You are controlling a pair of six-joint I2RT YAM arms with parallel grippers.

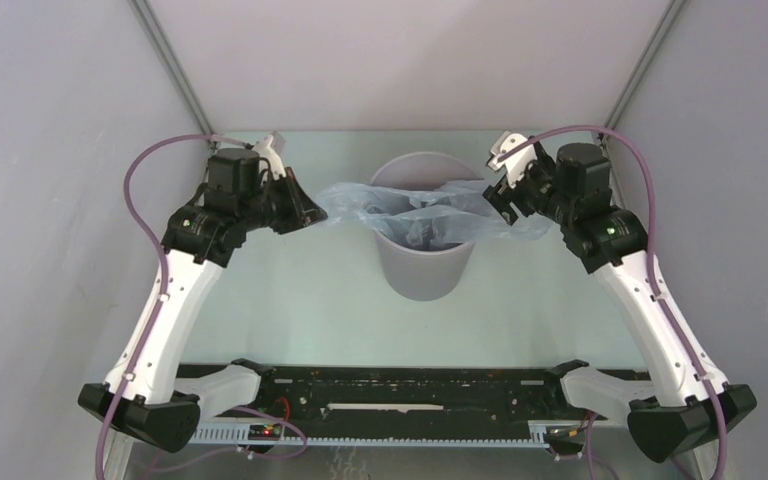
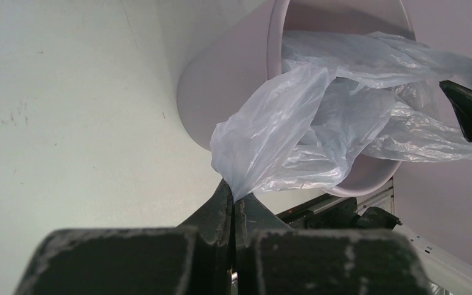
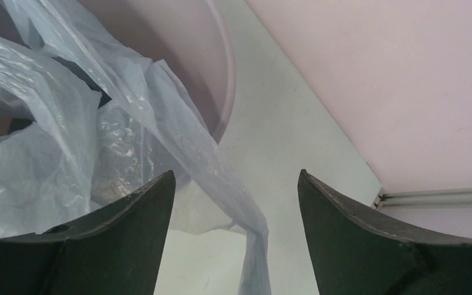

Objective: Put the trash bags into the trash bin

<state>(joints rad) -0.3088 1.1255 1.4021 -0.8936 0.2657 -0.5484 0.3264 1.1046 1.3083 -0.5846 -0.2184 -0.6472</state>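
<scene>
Fingers of the left gripper (image 1: 310,215) are pressed together at the left of the scene. They pinch one gathered corner of a thin, translucent pale blue plastic bag (image 1: 430,205). In the left wrist view that gripper (image 2: 233,200) shows its two dark tips closed tight on the twisted plastic. From there the bag (image 2: 295,123) fans out, wrinkly and glossy, up toward the bin's mouth.

At the centre, a plain grey round plastic bin (image 1: 425,270) with smooth tapered walls stands upright on the pale green table (image 1: 290,300), near its middle. The bag lies stretched across the open top. Its middle sags down inside the rim and both ends hang outside, one over each side. The left wrist camera sees the bin (image 2: 221,80) from outside its wall, with film spilling over the rim.

To the right, the right gripper (image 1: 500,205) sits just beside the bin's right rim. In its own camera the gripper (image 3: 236,178) is spread wide and grips nothing. A loose strand of the bag (image 3: 67,123) trails down between the fingers without being clamped. The bin's rim (image 3: 221,74) curves behind it.
</scene>
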